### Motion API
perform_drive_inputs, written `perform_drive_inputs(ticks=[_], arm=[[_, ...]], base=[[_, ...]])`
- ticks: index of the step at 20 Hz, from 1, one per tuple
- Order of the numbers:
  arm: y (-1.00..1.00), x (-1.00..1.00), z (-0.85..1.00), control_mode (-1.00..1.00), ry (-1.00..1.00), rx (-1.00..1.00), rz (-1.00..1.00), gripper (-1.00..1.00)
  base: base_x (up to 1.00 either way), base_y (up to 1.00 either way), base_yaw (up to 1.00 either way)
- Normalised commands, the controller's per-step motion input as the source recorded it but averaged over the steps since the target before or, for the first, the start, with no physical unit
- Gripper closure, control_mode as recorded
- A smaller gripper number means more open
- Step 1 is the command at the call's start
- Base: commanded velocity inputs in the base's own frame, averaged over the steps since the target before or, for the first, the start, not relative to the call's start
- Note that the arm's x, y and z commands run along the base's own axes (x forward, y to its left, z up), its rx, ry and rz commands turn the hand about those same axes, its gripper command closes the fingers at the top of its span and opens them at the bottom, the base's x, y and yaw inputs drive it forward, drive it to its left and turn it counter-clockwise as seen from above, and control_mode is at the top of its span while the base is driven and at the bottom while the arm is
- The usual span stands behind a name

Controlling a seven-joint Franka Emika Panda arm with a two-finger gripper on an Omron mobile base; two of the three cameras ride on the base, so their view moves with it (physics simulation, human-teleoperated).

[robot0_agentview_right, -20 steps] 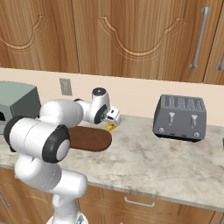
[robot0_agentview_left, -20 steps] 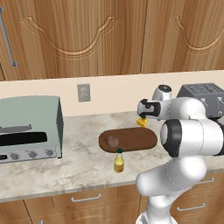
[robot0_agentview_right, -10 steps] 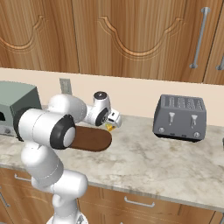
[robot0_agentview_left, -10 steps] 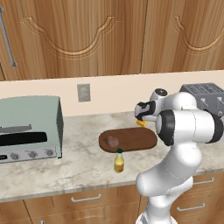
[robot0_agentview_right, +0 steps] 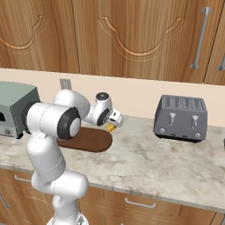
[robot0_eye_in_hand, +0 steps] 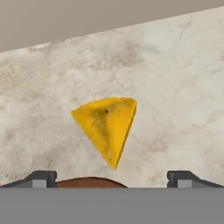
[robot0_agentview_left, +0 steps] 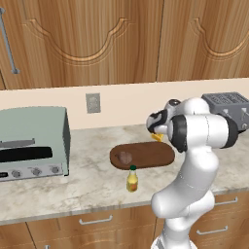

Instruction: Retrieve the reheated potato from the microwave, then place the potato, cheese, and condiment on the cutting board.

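The cheese (robot0_eye_in_hand: pixel 106 127), a yellow-orange wedge, lies on the marble counter just behind the right part of the cutting board (robot0_agentview_left: pixel 146 154). My gripper (robot0_eye_in_hand: pixel 111 179) hovers over it, open, with a fingertip (robot0_eye_in_hand: pixel 41 178) on either side and nothing between them. From the sides, the gripper (robot0_agentview_left: pixel 154 125) (robot0_agentview_right: pixel 115 119) sits just above the cheese (robot0_agentview_left: pixel 156 137) (robot0_agentview_right: pixel 110 128). The potato (robot0_agentview_left: pixel 125 157) rests on the left part of the board. In front of the board stands the condiment (robot0_agentview_left: pixel 132 179), upright on the counter. The microwave is out of view.
A pale grey-green toaster oven (robot0_agentview_left: pixel 31 141) stands at the left of the counter. A dark grey toaster (robot0_agentview_right: pixel 181 117) stands to the right. Wooden cabinets hang above, and a wall outlet (robot0_agentview_left: pixel 93 102) sits behind the board.
The arm's elbow has swung upward and the hand has shifted slightly lower over the cheese. The jaws stay open; the potato, bottle and cheese have not moved.
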Motion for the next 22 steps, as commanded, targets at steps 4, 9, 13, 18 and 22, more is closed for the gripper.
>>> perform_drive_inputs(ticks=[4,9,13,18,22], arm=[[0.00,0.31,-0.15,-1.00,0.01,0.00,0.00,-1.00],[0.00,0.31,-0.14,-1.00,0.00,0.00,0.00,-1.00],[0.00,0.20,-0.16,-1.00,0.00,0.00,0.00,-1.00],[-0.03,0.08,-0.16,-1.00,0.01,0.00,0.00,-1.00],[-0.10,0.00,-0.13,-1.00,0.00,0.00,-0.01,-1.00]], base=[[0.00,0.00,0.00],[0.00,0.00,0.00],[0.00,0.00,0.00],[0.00,0.00,0.00],[0.00,0.00,0.00]])
